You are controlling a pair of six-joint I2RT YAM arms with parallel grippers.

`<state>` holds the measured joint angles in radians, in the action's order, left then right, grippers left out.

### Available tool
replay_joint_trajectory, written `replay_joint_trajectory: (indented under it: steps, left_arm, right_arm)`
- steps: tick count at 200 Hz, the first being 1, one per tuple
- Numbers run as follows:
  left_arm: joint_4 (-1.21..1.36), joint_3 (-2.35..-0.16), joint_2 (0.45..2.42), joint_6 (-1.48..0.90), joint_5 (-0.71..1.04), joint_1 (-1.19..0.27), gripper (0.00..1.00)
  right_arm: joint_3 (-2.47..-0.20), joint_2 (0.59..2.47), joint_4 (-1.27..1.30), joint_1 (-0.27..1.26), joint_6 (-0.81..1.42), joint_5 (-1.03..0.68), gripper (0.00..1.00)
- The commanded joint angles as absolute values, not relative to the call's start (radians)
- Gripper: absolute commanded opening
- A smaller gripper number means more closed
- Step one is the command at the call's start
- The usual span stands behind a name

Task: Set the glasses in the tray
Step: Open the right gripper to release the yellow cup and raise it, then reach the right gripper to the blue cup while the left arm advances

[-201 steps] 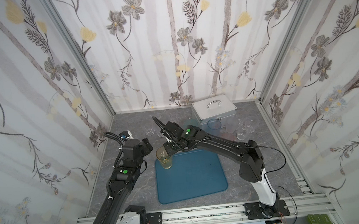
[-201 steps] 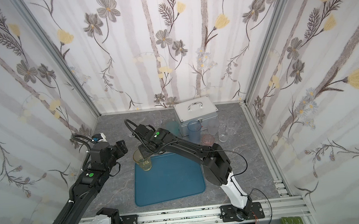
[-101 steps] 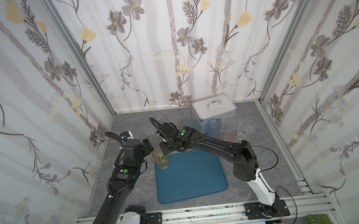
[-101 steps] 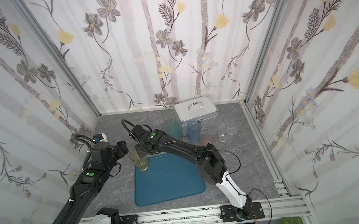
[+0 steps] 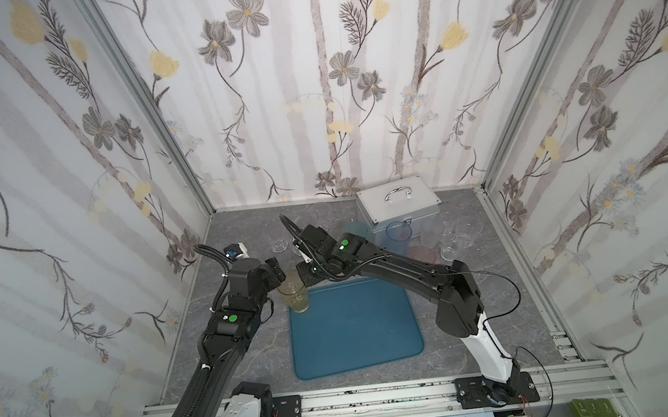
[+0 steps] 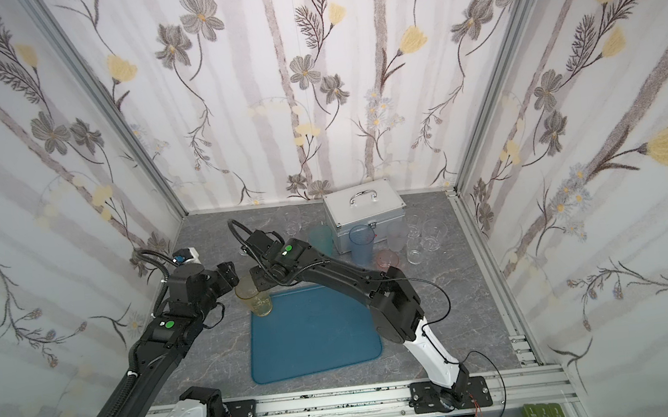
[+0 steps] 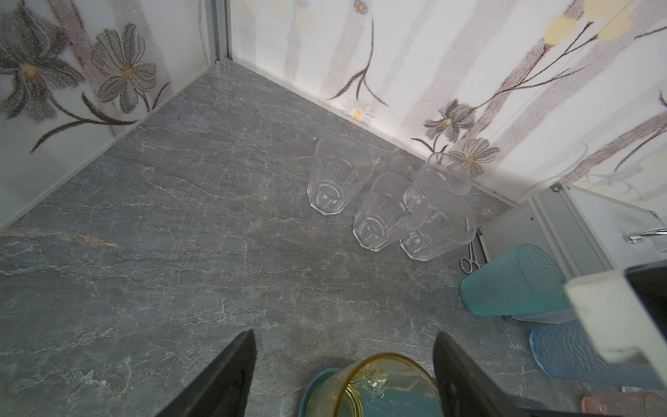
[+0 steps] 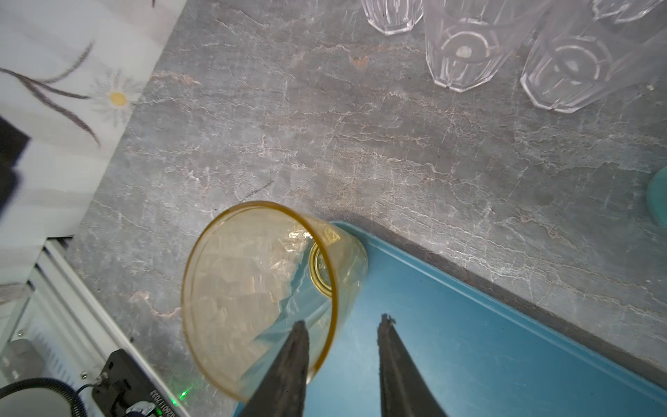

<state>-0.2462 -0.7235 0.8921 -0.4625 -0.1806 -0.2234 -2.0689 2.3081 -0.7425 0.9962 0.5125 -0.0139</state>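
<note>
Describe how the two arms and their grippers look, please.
Both are black, boxy links with a white lowest link. The left arm and right arm each carry a round green dot and looping black cables. The left gripper and right gripper each have two black, tapering fingers.

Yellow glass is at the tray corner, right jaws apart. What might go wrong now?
The yellow glass stands at the very corner of the tray; a nudge may tip it off.
One finger of the right gripper seems inside its mouth; a sideways retreat could hook the wall.
The open left gripper sits close beside it and could bump it.
</note>
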Motion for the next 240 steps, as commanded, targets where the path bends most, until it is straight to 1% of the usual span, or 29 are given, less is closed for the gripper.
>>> replay_joint_trajectory:
  steps: [1,13,34,46,49,63,84,114,139,163,191,240]
  left_arm:
    - [-0.252,-0.772,0.902,-0.440,-0.218,-0.222,0.76]
    - [-0.263,-0.808,0.919,-0.429,-0.231,-0.227,0.74]
    - [-0.268,-0.862,0.957,-0.416,-0.248,-0.259,0.73]
    - [-0.267,-0.897,0.992,-0.414,-0.260,-0.301,0.73]
    - [-0.267,-0.905,1.004,-0.413,-0.264,-0.315,0.73]
    - [-0.262,-0.952,1.060,-0.413,-0.272,-0.375,0.73]
    - [-0.243,-1.026,1.169,-0.419,-0.205,-0.437,0.74]
    - [-0.166,-1.083,1.312,-0.441,-0.109,-0.517,0.75]
    - [-0.094,-1.100,1.408,-0.473,-0.043,-0.575,0.75]
    - [-0.063,-1.126,1.494,-0.496,-0.022,-0.632,0.78]
    - [-0.016,-1.155,1.590,-0.535,0.030,-0.683,0.79]
    - [0.023,-1.194,1.708,-0.550,0.070,-0.733,0.87]
  right_arm:
    - [-2.004,2.193,-0.646,0.958,0.538,-0.107,0.38]
    - [-1.937,2.125,-0.608,0.927,0.552,-0.127,0.38]
    - [-1.789,2.000,-0.541,0.861,0.577,-0.122,0.38]
    - [-1.690,1.921,-0.502,0.829,0.588,-0.099,0.38]
    - [-1.665,1.905,-0.492,0.795,0.590,-0.093,0.38]
    - [-1.555,1.828,-0.452,0.736,0.603,-0.068,0.38]
    - [-1.416,1.735,-0.409,0.646,0.616,-0.058,0.38]
    - [-1.303,1.661,-0.391,0.526,0.605,-0.020,0.38]
    - [-1.263,1.656,-0.383,0.429,0.590,-0.015,0.37]
    - [-1.265,1.699,-0.377,0.365,0.571,-0.026,0.38]
    - [-1.293,1.769,-0.377,0.327,0.553,-0.020,0.38]
    - [-1.346,1.861,-0.381,0.312,0.525,0.007,0.37]
